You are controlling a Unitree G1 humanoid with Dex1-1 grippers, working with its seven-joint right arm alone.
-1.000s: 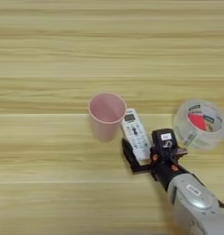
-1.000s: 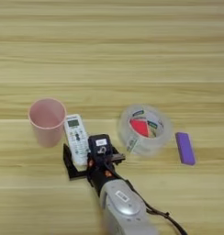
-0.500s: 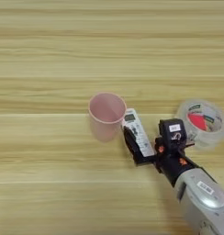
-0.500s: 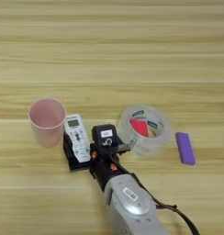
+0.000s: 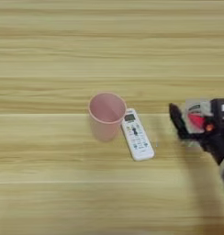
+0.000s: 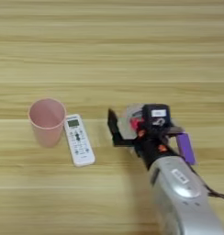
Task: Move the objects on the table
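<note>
Yellowish wooden table (image 6: 112,41); black two-fingered gripper (image 6: 134,126) spread open, empty, straddling clear red-cored tape roll (image 6: 132,123), right of slim white remote (image 6: 78,145).

We count four loose things on the surface (image 6: 109,41), one of each kind. There is one pink cup (image 6: 46,120) at 9 o'clock. There is one white remote (image 6: 78,145) just beside it, toward 3 o'clock of the cup. There is one tape roll (image 6: 132,121) near the middle, partly hidden. There is one purple block (image 6: 185,148) at 4 o'clock of the roll. We also count one gripper (image 6: 132,124).
</note>
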